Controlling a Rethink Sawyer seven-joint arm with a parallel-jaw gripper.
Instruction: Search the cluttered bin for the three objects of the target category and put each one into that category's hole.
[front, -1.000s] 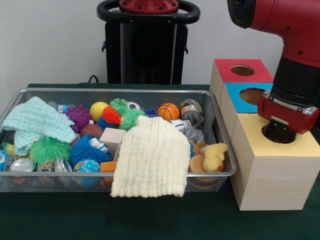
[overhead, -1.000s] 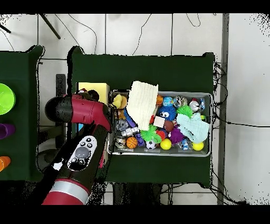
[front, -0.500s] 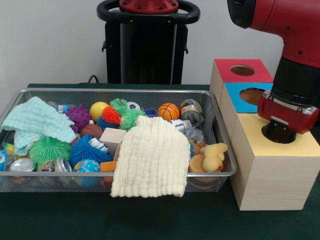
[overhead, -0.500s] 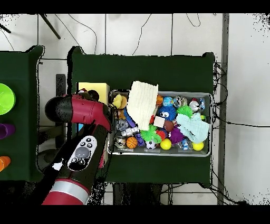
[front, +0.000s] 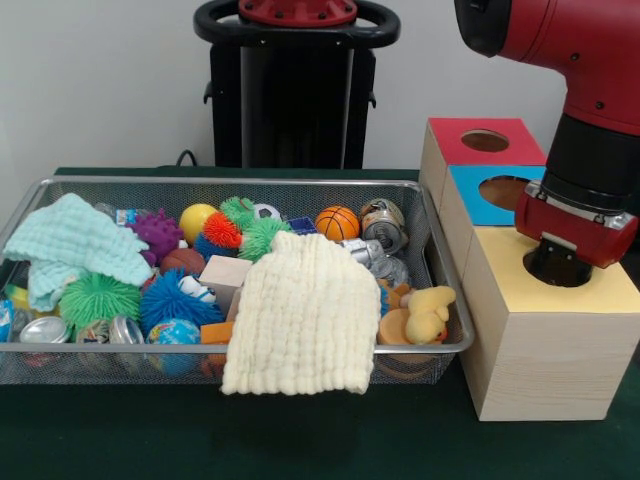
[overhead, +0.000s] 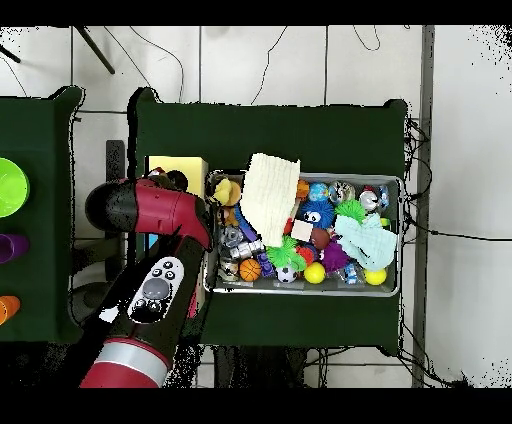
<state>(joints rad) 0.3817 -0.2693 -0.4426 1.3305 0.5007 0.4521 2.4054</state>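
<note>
Gripper (front: 557, 262) is parked over the yellow box (front: 545, 340); its state can't be told. Wire bin (front: 445, 345) is seen full; sorting progress can't be judged.

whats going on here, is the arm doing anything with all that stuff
A red and black robot arm hangs over the yellow-topped wooden box, its gripper end at that box's hole. Whether it holds anything cannot be seen. Beside the boxes, the wire mesh bin is full of balls, spiky toys and cans, with a cream waffle cloth draped over its front rim and a mint green cloth at one end.
</note>
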